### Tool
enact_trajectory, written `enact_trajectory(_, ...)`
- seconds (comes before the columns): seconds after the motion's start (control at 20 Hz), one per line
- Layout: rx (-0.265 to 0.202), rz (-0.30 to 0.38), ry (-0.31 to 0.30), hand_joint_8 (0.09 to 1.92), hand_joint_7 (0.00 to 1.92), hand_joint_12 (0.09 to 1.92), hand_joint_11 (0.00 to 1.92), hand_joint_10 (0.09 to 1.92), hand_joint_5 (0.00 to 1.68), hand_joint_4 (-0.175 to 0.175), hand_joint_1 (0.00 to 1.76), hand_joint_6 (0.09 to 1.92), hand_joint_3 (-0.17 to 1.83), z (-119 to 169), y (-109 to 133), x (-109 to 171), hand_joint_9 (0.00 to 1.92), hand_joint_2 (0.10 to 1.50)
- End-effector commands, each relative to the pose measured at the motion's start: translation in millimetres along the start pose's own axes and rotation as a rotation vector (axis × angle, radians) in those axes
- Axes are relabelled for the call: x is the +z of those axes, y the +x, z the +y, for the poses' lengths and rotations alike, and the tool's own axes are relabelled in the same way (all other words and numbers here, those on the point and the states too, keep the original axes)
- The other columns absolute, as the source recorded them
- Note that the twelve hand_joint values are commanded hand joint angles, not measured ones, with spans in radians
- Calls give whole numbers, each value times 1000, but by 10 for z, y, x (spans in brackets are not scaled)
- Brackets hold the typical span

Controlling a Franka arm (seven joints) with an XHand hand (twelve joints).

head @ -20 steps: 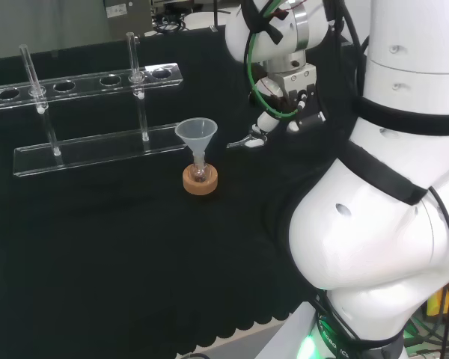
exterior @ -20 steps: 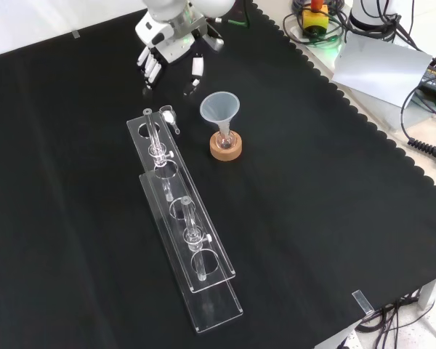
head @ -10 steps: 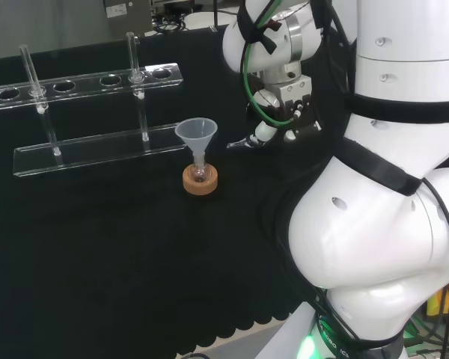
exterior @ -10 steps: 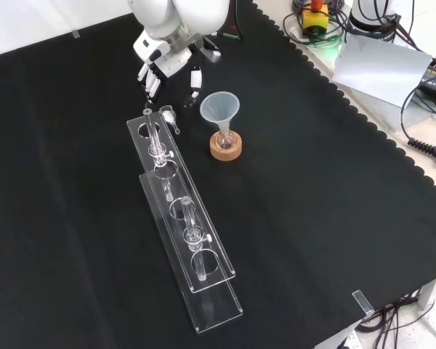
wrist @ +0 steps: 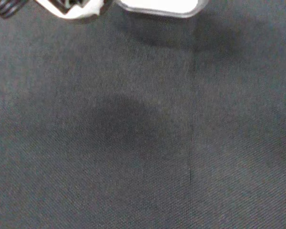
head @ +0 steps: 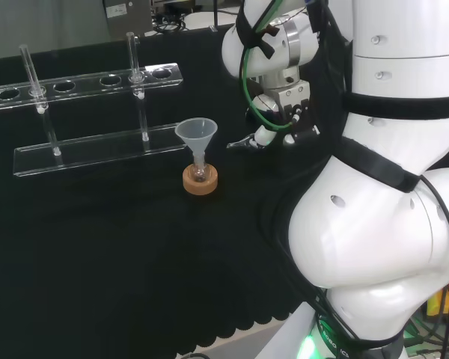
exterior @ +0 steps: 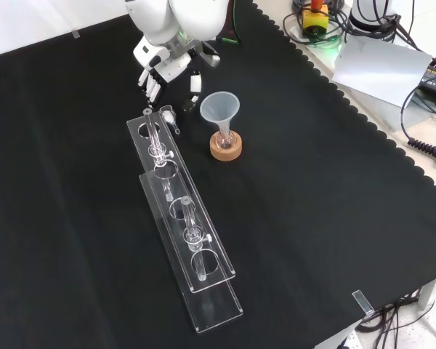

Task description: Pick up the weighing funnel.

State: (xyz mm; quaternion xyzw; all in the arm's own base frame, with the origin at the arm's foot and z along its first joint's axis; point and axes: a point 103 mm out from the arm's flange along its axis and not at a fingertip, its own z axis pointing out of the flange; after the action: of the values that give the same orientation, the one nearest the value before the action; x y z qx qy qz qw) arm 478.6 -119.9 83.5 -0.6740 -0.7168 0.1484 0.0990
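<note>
Cloth (exterior: 327,189): black, covers whole bench, scalloped edge at front view's right. Seen close under the palm in wrist view.
Arm (head: 382,224): white links, bulk at head view's right. Reaches over cloth toward the ware and leans a bit further left in head view than 1 s ago.
Rack (exterior: 183,233): long, clear plastic, two tiers. Holds two upright tubes (head: 133,56); unmoved.
Hand (exterior: 166,64): at front view's top, palm down. Fingers (exterior: 151,87) straight, spread apart from thumb (exterior: 195,81), clamped on nothing. Lower and nearer rack's upper end vs. 1 s ago.
Funnel (exterior: 219,107): big cone, mouth up, stem in small flask (exterior: 225,137) on cork ring (exterior: 226,150). Untouched, just right of the hand in front view.
Weighing funnel (exterior: 168,116): small clear scoop w/ short stem. Lies on cloth betw. rack's upper end and funnel, just below fingertips in front view. Apart from them as far as that view tells; same spot as before.
Shift: gap betw. fingers and piece shrinks over last sec.
Upshot: prob. reach phase, grasp not begun. Likely needs a last drop, then fingers closing round the piece. Rack end and funnel close by, so little room to stray.
Print: small sign (head: 120,9) at head view's top edge, too small to read. None seen on ware or hand.
</note>
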Motion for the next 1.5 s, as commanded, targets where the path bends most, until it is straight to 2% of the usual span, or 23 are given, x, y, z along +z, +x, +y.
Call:
enact_trajectory(0.05, -2, 3, 2, 708, 619, 1284, 454, 537, 571, -52, 825, 139, 625, 40, 2, 55, 813, 664)
enact_trajectory(0.85, 4, 6, 0, 713, 621, 1282, 456, 528, 567, -51, 828, 162, 635, 119, -91, 135, 816, 665)
enact_trajectory(1.5, -10, 3, -20, 713, 649, 1274, 471, 521, 624, -33, 833, 250, 633, 153, -92, 183, 832, 682)
